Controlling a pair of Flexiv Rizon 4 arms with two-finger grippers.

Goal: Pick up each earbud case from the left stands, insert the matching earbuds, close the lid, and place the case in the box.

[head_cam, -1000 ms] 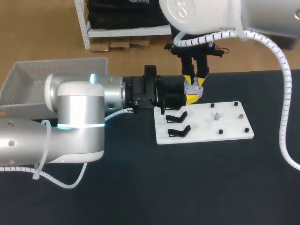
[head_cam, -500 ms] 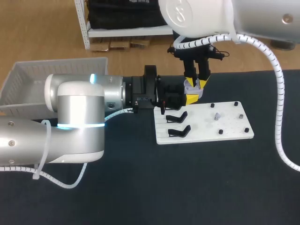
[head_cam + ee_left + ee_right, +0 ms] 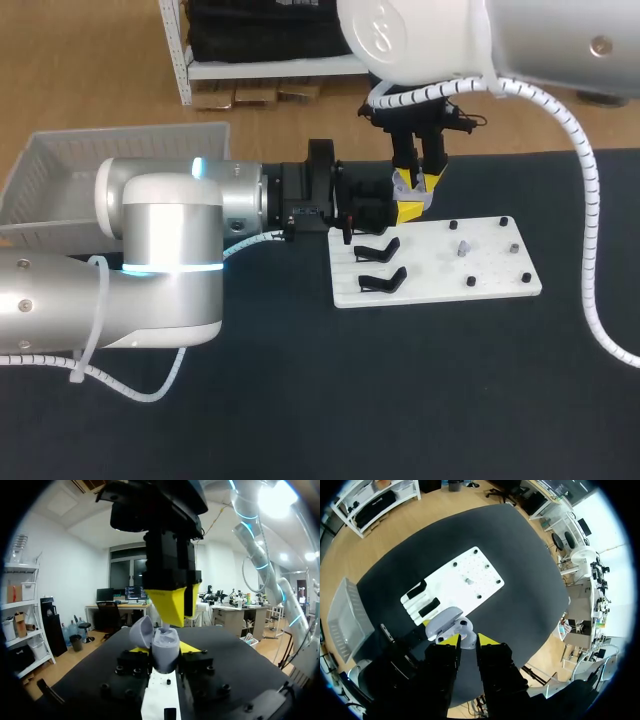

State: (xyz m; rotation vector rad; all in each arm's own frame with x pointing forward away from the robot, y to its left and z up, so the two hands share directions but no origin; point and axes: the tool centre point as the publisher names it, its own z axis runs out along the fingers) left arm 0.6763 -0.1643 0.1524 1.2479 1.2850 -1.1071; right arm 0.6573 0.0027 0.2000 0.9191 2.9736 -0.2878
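White ribbed plastic basket (image 3: 52, 178), upper left of the head view; its inside is hidden by the wall. The left arm (image 3: 160, 255) lies level across the black table (image 3: 450, 400). The left gripper (image 3: 162, 654) is clamped on both sides of a smooth grey earbud case (image 3: 165, 647), upright with its rounded lid open. The right gripper (image 3: 418, 182) hangs vertically just above the case; it holds something small. At centre right lies a flat white pegboard (image 3: 440, 270) carrying two empty black stands (image 3: 378, 247) and one small grey earbud (image 3: 463, 247).
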